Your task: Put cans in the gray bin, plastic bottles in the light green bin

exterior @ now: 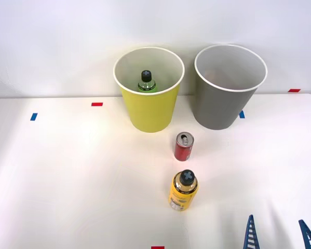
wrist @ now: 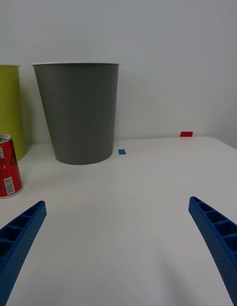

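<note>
A short red can (exterior: 184,147) (wrist: 8,166) stands upright on the white table, in front of the gap between the two bins. Nearer to me stands a yellow-orange bottle (exterior: 183,191) with a dark cap. A green bottle (exterior: 147,82) stands inside the light green bin (exterior: 148,111) (wrist: 10,108) at the back. The gray bin (exterior: 221,104) (wrist: 79,113) is to its right, with nothing seen inside. My right gripper (exterior: 279,233) (wrist: 118,246) is open at the table's near right, right of the yellow-orange bottle, holding nothing.
Small red and blue tape marks (exterior: 97,104) (wrist: 122,152) dot the table (exterior: 67,176). A white wall rises right behind the bins. Bare table surface stretches to the left and between my gripper and the gray bin.
</note>
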`<control>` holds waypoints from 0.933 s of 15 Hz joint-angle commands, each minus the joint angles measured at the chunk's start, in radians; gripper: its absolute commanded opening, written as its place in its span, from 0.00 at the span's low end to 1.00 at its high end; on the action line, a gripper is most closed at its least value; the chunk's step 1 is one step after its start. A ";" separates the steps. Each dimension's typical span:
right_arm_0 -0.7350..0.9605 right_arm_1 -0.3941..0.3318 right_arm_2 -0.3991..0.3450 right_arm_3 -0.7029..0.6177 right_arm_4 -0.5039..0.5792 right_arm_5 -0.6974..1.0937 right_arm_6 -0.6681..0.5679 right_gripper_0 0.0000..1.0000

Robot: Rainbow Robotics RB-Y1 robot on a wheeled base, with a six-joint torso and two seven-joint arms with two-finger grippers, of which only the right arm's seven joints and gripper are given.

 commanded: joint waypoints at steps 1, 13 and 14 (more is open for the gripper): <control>0.000 0.000 0.000 0.000 0.000 0.001 0.000 1.00; 0.000 0.000 0.000 0.000 0.000 0.001 0.000 1.00; 0.000 0.000 0.000 0.000 0.000 0.001 0.000 1.00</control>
